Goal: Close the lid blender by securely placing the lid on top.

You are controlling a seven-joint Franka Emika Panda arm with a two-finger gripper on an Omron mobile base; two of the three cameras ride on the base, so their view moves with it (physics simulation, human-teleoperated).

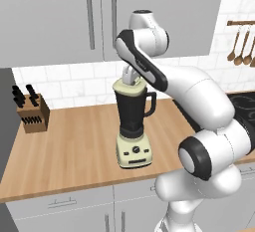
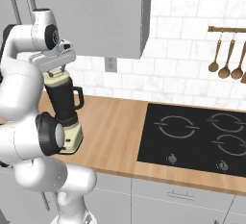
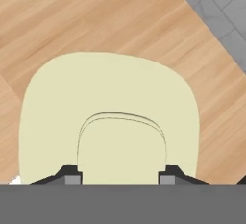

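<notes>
While the arm reaches over the wooden desk (image 1: 74, 141), the tool (image 1: 130, 78) points straight down onto the lid (image 1: 127, 86), which sits on top of the blender (image 1: 133, 126). In the hand view the two fingertips (image 3: 72, 175) stand on either side of the lid's raised centre cap (image 3: 122, 146), touching its flanks, so the tool is narrowed to the cap's width and grips it. The blender stands upright near the middle of the desk, with a knife block (image 1: 33, 111) well apart.
</notes>
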